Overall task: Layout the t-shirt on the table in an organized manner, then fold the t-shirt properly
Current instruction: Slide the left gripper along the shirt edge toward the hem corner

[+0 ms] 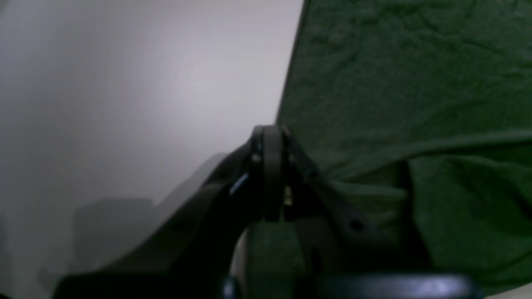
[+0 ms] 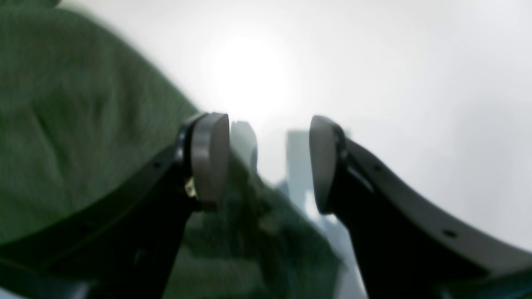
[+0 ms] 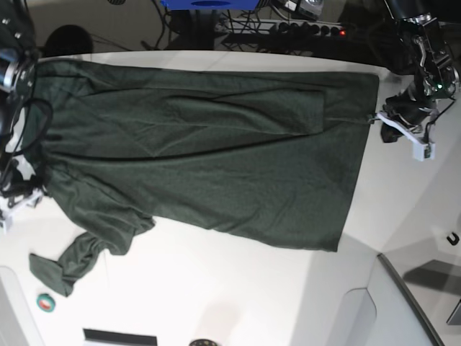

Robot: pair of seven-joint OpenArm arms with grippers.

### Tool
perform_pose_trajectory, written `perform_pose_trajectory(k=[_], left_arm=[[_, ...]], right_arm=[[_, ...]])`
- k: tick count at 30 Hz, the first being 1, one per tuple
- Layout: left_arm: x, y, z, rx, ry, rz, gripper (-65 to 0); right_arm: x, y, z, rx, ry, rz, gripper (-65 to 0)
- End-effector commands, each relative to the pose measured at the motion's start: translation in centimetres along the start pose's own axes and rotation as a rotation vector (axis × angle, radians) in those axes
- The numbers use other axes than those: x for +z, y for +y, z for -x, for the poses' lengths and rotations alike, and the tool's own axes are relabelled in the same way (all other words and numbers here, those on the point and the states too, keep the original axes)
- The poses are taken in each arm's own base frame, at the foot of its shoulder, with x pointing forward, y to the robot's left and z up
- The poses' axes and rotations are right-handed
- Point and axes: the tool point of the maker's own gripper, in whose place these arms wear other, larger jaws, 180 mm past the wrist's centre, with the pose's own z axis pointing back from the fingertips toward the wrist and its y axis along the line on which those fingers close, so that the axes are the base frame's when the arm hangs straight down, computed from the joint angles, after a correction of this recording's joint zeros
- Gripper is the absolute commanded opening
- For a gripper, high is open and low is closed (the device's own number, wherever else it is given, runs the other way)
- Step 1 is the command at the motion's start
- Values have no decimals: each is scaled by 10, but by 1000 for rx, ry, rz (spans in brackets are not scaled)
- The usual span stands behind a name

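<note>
The white table point(image 3: 216, 288) carries the t-shirt point(image 3: 209, 158), spread across the frame's middle. My left pincer point(image 1: 272, 143) is shut near its hem edge; my right pincer point(image 2: 269, 162) gapes empty. Soft, limp knit: I'd grip corners.

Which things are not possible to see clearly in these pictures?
- Base view: right hand, at the frame's left edge behind the arm's cables.
- Left wrist view: whether the shut left hand pinches the t-shirt; dark and blurred.
- Base view: small round thing on the table; too small.
</note>
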Motion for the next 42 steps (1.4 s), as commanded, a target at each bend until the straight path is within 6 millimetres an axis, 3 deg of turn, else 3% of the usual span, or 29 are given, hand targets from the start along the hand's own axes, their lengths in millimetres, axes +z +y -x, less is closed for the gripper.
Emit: perform_pose_trajectory(k=[1, 9, 16, 23, 26, 28, 31, 33, 39, 42], left_arm=[[3, 7, -13, -11, -36, -4, -650], [-11, 34, -3, 39, 30, -33, -650], [-20, 31, -38, 40, -33, -25, -650], [-40, 35, -63, 104, -50, -12, -372], [-48, 35, -74, 131, -57, -3, -332], [-52, 33, -81, 145, -65, 5, -327], [-59, 29, -95, 173, -80, 21, -326], [-65, 26, -102, 196, -82, 35, -326], [-100, -25, -94, 100, 47, 132, -326], [-108, -34, -102, 111, 30, 146, -326]], right_arm=[[3, -4, -20, -6, -46, -1, -351], [1, 21, -11, 51, -29, -121, -350], [0, 21, -11, 50, -29, -119, -357], [-3, 21, 0, 36, -4, -123, -356], [-3, 21, 0, 36, -4, -123, -365], [-3, 21, 0, 36, -6, -123, -440], [-3, 21, 0, 36, -6, -123, -650], [-3, 20, -1, 36, -6, -121, -632], [-1, 18, -5, 33, -17, -123, -648], [-1, 17, -5, 32, -18, -122, -648]])
